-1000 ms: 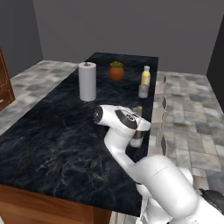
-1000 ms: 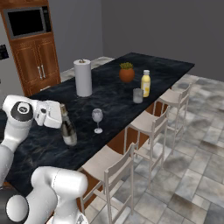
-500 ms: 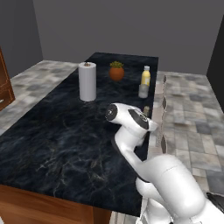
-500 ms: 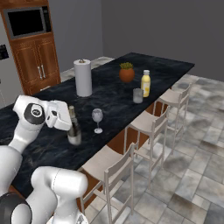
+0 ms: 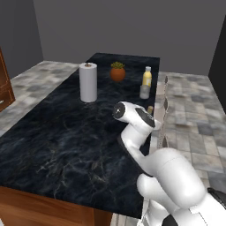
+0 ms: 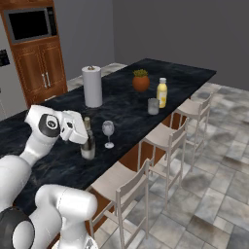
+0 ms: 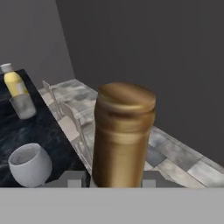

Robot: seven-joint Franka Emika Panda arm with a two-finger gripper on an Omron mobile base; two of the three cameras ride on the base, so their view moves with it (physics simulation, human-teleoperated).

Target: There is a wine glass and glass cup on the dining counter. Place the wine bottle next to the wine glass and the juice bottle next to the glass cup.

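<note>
On the black marbled dining counter (image 6: 194, 78) I've got the gripper (image 6: 82, 132) clamped on the wine bottle (image 6: 88, 141), standing just beside the wine glass (image 6: 108, 132), and I judge it heavy, slick glass, best held low on the neck

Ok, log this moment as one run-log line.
stage: placing wine bottle | gripper: shut on wine bottle | wine bottle: upright, beside wine glass | juice bottle: beside glass cup
</note>
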